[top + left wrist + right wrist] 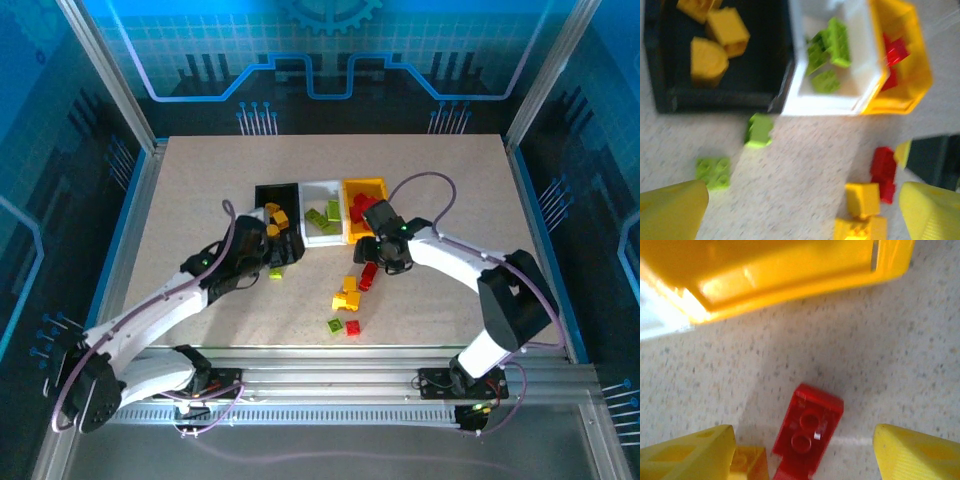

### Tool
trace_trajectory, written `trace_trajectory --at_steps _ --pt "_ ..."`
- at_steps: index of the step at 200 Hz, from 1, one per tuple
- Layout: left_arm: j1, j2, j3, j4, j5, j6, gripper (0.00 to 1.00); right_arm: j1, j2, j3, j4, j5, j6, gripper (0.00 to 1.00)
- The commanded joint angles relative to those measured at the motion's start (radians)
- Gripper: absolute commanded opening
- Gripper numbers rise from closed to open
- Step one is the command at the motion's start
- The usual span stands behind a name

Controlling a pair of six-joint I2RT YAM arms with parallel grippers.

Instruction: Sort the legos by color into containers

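white bin (815, 106): glossy rectangular plastic, open top; blocky lime green bricks (832, 42) inside.
black bin (715, 100): same shape, right against the white bin's left wall; chunky yellow-orange bricks (725, 30) inside.
yellow-orange bin (920, 75): against the white bin's right wall; red bricks (895, 50) inside.
left gripper (801, 210): jaws wide apart, empty, over the speckled table (805, 165) on the near-left of the white bin.
loose green bricks (759, 130): two studded pieces on the table just in front of the black bin.
right gripper (804, 440): jaws wide apart, gripping nothing.
red brick (810, 425): studded, glossy, flat on the table between the right jaws, near-right of the white bin.
loose legos (347, 297): small mixed-colour cluster, nearer than the white bin.
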Motion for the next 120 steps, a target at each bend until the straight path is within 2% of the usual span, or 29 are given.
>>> trace_trajectory --at_steps 1,54,88,120 --pt "-0.005 -0.086 -0.077 -0.001 -0.017 -0.064 0.99 0.009 0.075 0.062 -0.074 0.077 0.056 0.73" --pt "-0.004 -0.15 -0.173 -0.03 -0.047 -0.084 0.99 0.027 0.15 0.074 -0.117 0.075 0.096 0.68" --pt "-0.003 -0.151 -0.185 -0.028 -0.056 -0.081 0.99 0.025 0.151 0.06 -0.111 0.078 0.103 0.58" --pt "-0.003 -0.149 -0.187 -0.029 -0.061 -0.077 0.99 0.009 0.155 0.033 -0.1 0.06 0.105 0.46"
